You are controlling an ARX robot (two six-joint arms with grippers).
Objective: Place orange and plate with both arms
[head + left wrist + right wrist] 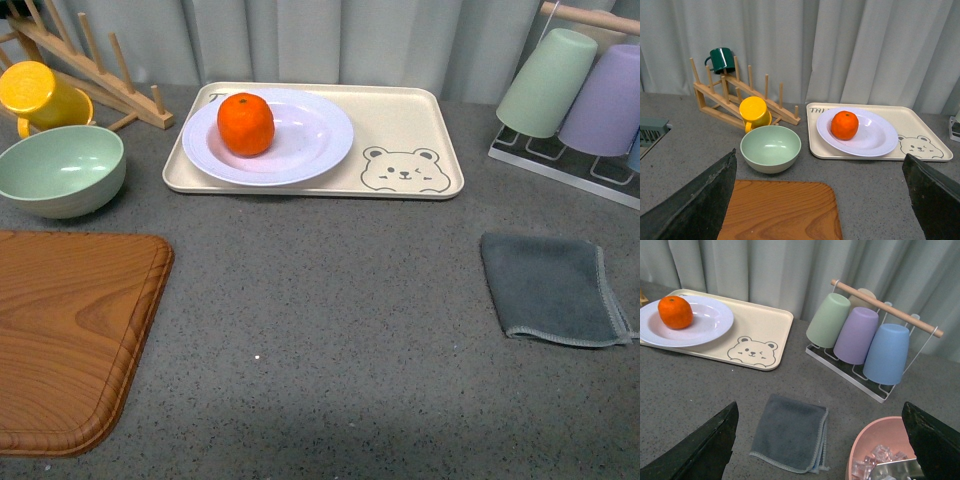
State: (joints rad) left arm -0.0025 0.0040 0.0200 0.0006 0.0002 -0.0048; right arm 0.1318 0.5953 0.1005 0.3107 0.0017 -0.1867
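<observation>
The orange (246, 124) lies on the left half of the white plate (310, 140), and the plate rests on the left part of the beige bear tray (420, 120) at the back of the table. Orange (845, 125) and plate (875, 137) also show in the left wrist view, and orange (675, 312) and plate (710, 320) in the right wrist view. Neither arm shows in the front view. My left gripper (820, 200) is open and empty, well back from the tray, above the wooden board. My right gripper (820, 440) is open and empty, above the grey cloth.
A pale green bowl (60, 170), a yellow cup (35, 92) and a wooden rack (100, 70) stand at the back left. A wooden cutting board (70, 330) lies front left. A grey cloth (550, 290) lies right; a cup rack (575, 90) stands back right. A pink bowl with ice (880, 450) is near the right gripper.
</observation>
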